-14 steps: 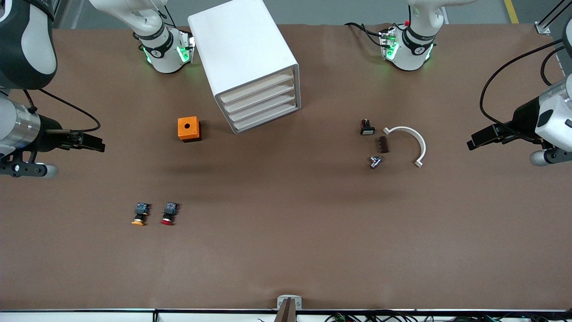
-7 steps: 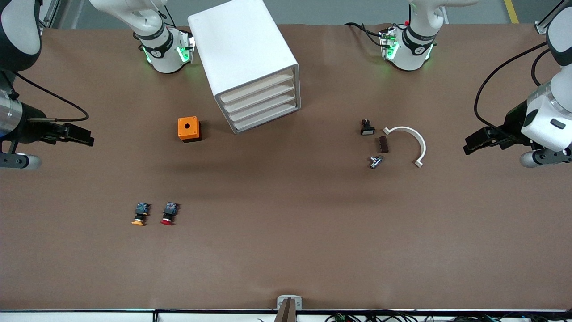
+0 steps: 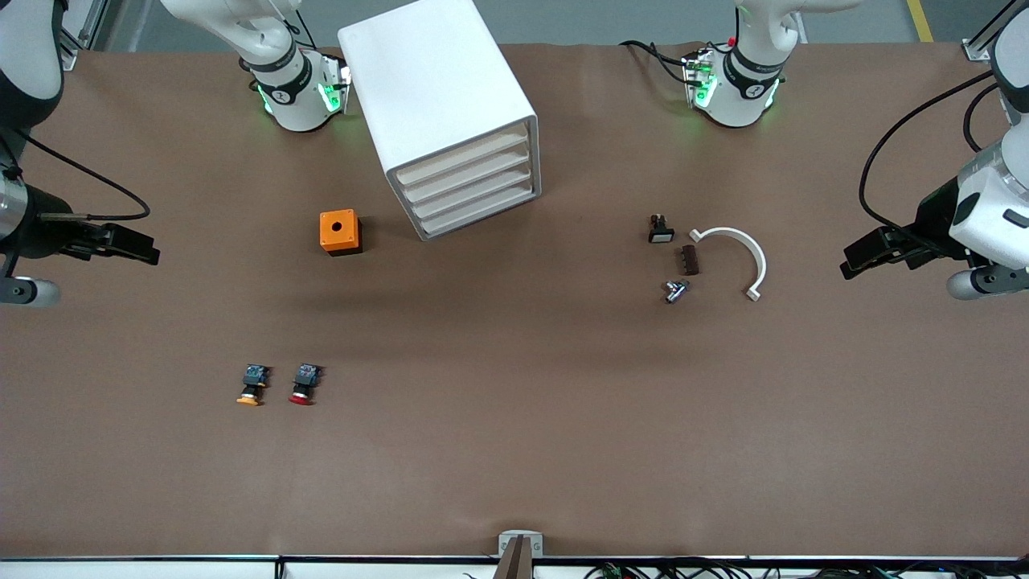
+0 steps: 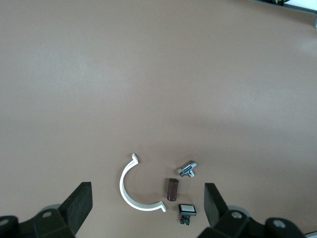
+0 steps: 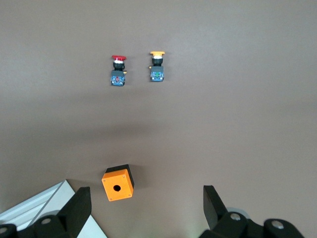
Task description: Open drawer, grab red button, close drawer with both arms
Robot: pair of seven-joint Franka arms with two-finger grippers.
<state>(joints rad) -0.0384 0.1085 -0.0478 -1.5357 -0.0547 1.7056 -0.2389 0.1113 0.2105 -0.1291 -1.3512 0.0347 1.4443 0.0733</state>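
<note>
Cabinet [image 3: 438, 112] sits up by the robot bases, and all four drawers, the task drawer [image 3: 466, 158] among them, are shut flush.

The red-cap button [image 3: 303, 383] lies out on the open mat at about 7 o'clock from the cabinet, just beside its orange-yellow twin [image 3: 253, 384], which lies toward the right arm's end. Lots of bare mat around both.

The orange cube with a hole [image 3: 340, 232] lies near the cabinet's front corner.

Right gripper [image 3: 133, 245] hangs over the table edge at its own end, fingers spread wide in the wrist view.

Left gripper [image 3: 864, 257] hangs over the other end, fingers also apart, at 3 o'clock from the white curved clip [image 3: 738, 257], the brown block [image 3: 690, 260], the metal fitting [image 3: 675, 290] and the small white-faced switch [image 3: 660, 229].
</note>
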